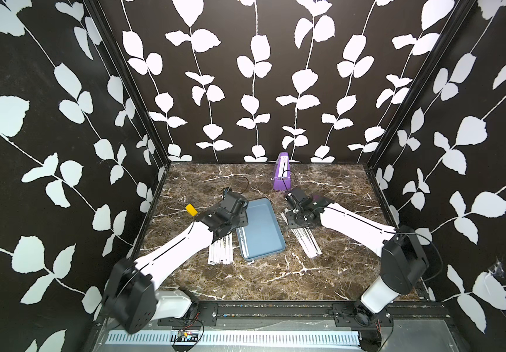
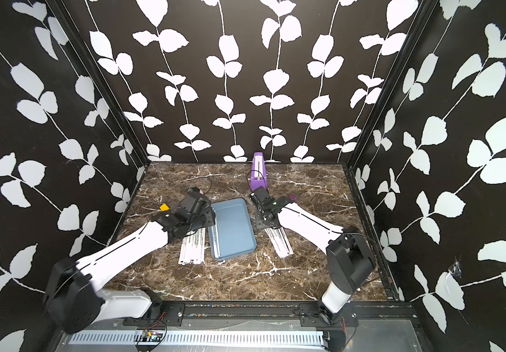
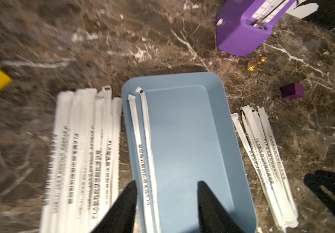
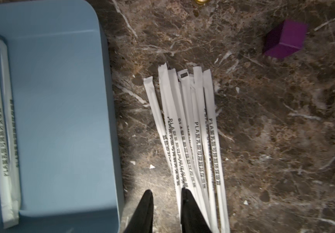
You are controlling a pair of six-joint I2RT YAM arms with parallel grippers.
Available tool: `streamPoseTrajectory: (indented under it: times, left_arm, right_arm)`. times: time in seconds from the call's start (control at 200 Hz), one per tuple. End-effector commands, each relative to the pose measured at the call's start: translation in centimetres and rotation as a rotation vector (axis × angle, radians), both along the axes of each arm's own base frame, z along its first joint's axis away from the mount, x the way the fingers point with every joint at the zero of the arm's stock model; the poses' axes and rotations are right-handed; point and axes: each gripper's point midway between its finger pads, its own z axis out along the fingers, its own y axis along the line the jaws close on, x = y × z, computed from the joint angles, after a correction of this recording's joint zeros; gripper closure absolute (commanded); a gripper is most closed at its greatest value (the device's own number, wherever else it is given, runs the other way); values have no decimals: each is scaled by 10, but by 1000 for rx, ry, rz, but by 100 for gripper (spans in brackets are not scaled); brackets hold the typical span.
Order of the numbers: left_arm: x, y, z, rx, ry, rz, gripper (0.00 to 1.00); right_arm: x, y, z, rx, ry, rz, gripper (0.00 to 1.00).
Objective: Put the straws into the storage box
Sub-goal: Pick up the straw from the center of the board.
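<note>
Though most outside, two straws [image 3: 140, 153] in one storage box [image 3: 193, 131].

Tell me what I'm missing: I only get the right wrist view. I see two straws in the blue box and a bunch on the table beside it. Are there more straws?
Observer: Yes. A second bunch of straws lies on the table on the opposite side of the storage box, outside it.
Operator: Is the other arm carrying one?
Observer: No. The left tool hangs open over one end of the box, with nothing gripped.
Operator: Anything else out there that I can't see?
Observer: A yellow block sits on the table by the left arm, on the side away from the box.
</note>
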Motion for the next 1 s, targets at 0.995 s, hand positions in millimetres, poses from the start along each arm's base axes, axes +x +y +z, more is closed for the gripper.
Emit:
streamPoseTrajectory:
  times: [0.995]
  left_arm:
    - [-43,32,-8,9,-91,-62,23]
  right_arm:
    - [6,-75,-91,-165,211,-65,71]
